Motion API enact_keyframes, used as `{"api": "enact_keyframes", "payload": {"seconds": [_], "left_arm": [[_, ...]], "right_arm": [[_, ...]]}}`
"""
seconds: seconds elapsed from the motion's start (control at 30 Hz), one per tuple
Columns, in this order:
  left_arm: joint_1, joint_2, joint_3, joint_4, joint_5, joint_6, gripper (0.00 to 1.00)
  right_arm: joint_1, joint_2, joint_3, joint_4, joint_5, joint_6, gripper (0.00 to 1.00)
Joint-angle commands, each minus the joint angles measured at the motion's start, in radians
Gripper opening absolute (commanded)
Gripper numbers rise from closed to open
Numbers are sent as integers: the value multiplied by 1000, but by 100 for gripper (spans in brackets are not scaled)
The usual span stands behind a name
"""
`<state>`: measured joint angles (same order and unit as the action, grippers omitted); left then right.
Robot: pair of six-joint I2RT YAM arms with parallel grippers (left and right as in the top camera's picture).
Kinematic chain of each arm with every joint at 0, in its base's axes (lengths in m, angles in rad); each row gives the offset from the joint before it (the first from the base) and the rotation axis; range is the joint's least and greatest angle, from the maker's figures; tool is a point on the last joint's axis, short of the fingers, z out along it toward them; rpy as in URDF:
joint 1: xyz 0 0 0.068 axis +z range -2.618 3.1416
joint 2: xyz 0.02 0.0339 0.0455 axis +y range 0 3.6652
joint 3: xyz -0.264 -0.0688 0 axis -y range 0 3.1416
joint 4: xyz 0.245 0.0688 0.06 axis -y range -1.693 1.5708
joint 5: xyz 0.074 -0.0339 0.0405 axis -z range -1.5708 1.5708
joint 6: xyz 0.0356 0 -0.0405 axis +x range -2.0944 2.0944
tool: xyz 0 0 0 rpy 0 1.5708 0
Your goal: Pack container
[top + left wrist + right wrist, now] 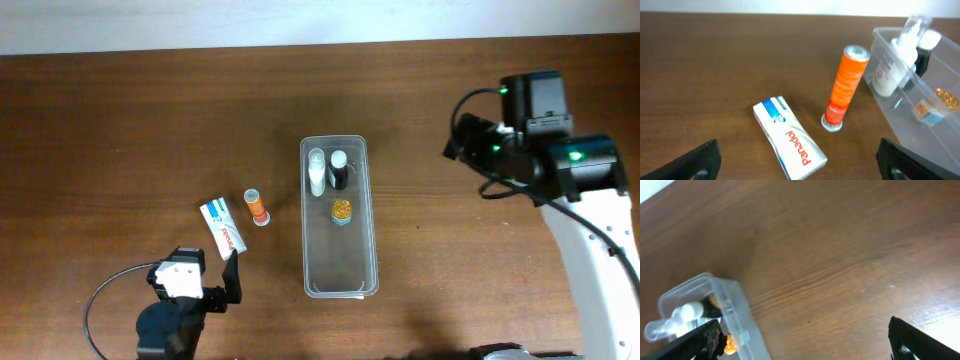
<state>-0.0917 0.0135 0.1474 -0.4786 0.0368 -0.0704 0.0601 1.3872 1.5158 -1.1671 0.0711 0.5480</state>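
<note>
The left gripper [205, 272] hangs over the near left part of the wooden table [120, 130]. Its wrist view shows the fingers [695, 161] spread wide with nothing between them, so it is released.

Just beyond it a white box [222, 226] with blue and red print lies flat, angled across the table. An orange tube [257, 206] with a silver cap stands just to the right of the box and close beside it, not touching it. From the left wrist view the tube's cap points up.

The container [370, 240] stands at the middle of the table, right of the tube, with its long side running near to far. In its far half a white bottle [317, 172] and a black bottle [339, 170] with a white cap sit side by side against the far end. A small gold-topped item [341, 211] sits just nearer than them.

The right gripper [805, 344] is over the far right of the table, well apart from the container. Its fingers [920, 342] are also spread wide and released, and bare wood shows between them.
</note>
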Motion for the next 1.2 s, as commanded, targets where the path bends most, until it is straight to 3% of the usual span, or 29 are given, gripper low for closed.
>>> {"api": "enact_keyframes", "payload": {"seconds": [0.0, 0.1, 0.33, 0.6, 0.9, 1.17], "left_arm": [[6, -8, -6, 16, 5, 18, 99], [6, -8, -4, 92, 85, 9, 99], [6, 86, 127, 171, 19, -56, 99], [6, 570, 512, 53, 32, -55, 99], [5, 1165, 1106, -298, 126, -30, 99], [5, 1384, 1192, -323, 327, -30, 99]], "right_arm": [[-55, -12, 12, -4, -15, 8, 99], [-81, -11, 12, -5, -14, 8, 98], [-88, -6, 12, -5, -14, 8, 98], [-88, -6, 12, -5, -14, 8, 98], [-88, -6, 12, -5, -14, 8, 98], [-88, -6, 12, -5, -14, 8, 98]]}}
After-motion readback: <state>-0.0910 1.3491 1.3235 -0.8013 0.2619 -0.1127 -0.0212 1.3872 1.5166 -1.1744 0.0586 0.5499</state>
